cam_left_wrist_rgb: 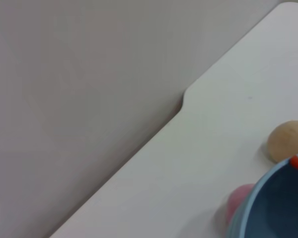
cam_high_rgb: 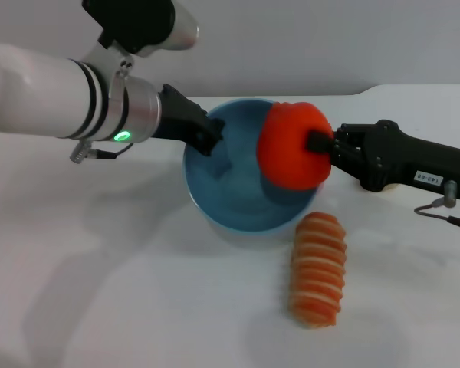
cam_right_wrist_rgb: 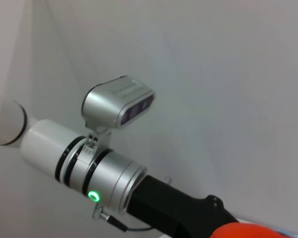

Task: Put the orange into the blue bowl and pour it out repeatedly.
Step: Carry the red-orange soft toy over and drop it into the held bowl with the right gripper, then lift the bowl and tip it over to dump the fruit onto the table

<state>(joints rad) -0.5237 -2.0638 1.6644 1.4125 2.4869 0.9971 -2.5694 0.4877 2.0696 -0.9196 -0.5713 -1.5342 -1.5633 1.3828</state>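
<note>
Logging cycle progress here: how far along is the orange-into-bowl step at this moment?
Done: the right tool has the orange gripped and lifted over the blue bowl's rim. In hand: the left tool clamps the bowl's opposite rim, tilting it up. Left: the orange is not yet released into the bowl, and the pour-out follows. The striped roll lies beside it on the table.

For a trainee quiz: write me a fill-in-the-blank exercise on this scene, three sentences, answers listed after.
1. The right gripper holds the ____ above the blue bowl.
2. The left gripper grips the bowl at its ____.
3. The striped roll lies on the table, ____ the bowl.

Answers: orange; rim; outside
</note>
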